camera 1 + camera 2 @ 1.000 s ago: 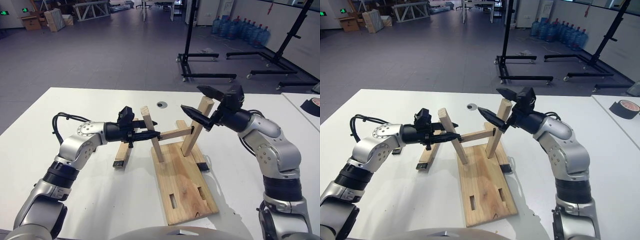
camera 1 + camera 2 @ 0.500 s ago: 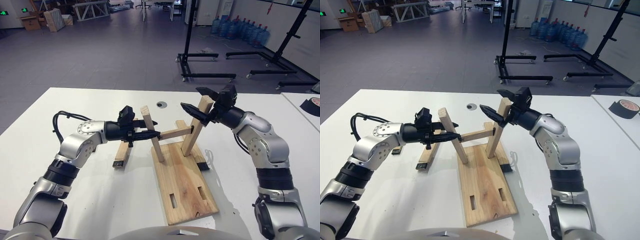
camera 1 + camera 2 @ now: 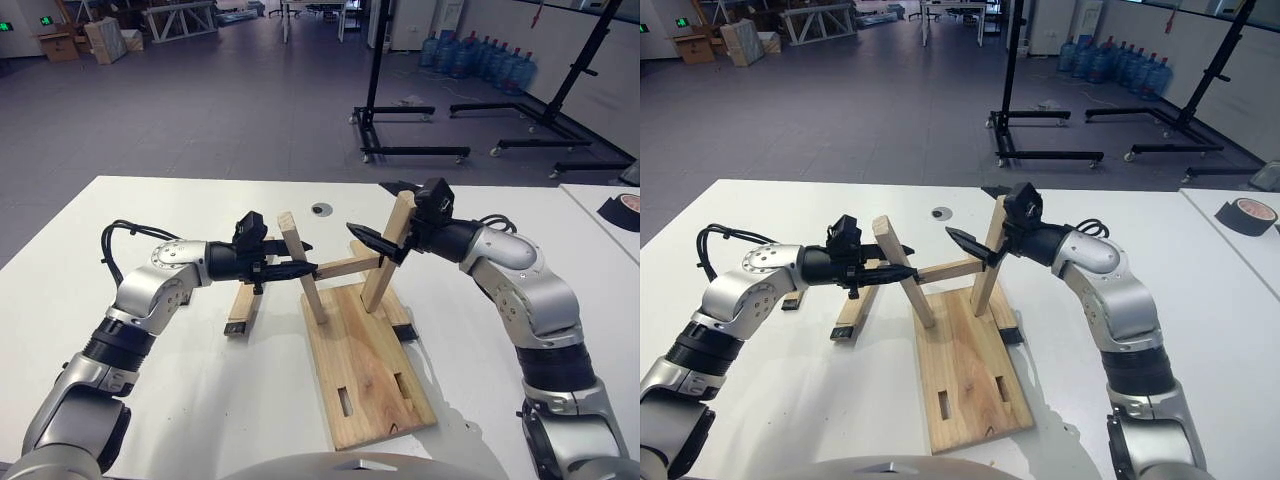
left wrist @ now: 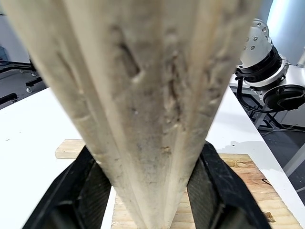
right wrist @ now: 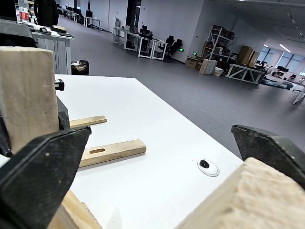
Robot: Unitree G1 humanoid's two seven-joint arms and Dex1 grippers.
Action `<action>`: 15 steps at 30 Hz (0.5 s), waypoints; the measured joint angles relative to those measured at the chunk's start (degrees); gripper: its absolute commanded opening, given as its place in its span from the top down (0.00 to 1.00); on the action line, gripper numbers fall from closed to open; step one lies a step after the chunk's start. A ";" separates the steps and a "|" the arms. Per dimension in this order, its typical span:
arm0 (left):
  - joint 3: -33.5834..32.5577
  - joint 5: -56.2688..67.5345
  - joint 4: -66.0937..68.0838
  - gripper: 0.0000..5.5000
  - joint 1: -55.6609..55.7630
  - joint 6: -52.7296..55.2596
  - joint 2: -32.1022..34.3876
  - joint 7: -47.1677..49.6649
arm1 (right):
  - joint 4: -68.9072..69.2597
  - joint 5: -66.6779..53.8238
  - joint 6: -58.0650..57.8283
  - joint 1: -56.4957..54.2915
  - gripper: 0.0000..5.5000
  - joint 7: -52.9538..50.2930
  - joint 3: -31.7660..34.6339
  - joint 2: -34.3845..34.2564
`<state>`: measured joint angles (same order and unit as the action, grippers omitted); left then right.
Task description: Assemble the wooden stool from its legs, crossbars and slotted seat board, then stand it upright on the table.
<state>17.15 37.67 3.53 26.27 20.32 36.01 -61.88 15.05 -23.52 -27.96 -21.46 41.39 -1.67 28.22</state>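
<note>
1 leg [image 3: 293, 236], clamped in left pincer [image 3: 310, 267]

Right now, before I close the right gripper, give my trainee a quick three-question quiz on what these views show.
1. True or false: the seat board lies flat on the table.
2. Which gripper is clamped on wood? A) left gripper B) right gripper C) both
3. Fill in: the left leg and right leg, both standing on the seat board, are joined by a ___.
Key: 1 true. 2 A, on the left leg; the right gripper is open about the right leg's top. 3 crossbar.
</note>
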 measured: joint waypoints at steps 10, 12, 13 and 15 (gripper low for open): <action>-0.06 0.55 -3.16 0.63 0.36 2.68 1.62 1.09 | 3.40 2.24 -1.71 1.04 0.02 -3.42 -1.31 0.01; -0.10 0.67 -3.18 0.63 0.54 3.23 1.60 1.14 | 3.77 3.40 -1.69 1.05 0.02 -3.95 -1.90 0.19; -0.09 0.68 -3.17 0.63 0.82 3.75 1.55 1.10 | 3.89 3.89 -1.69 1.04 0.02 -4.17 -2.10 0.26; -0.09 0.65 -3.10 0.63 1.30 4.75 1.45 1.11 | 4.01 4.52 -1.69 1.01 0.02 -4.21 -2.26 0.27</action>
<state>17.07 38.32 0.43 27.57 25.07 37.46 -60.77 19.06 -19.00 -29.65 -20.45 37.18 -3.93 28.49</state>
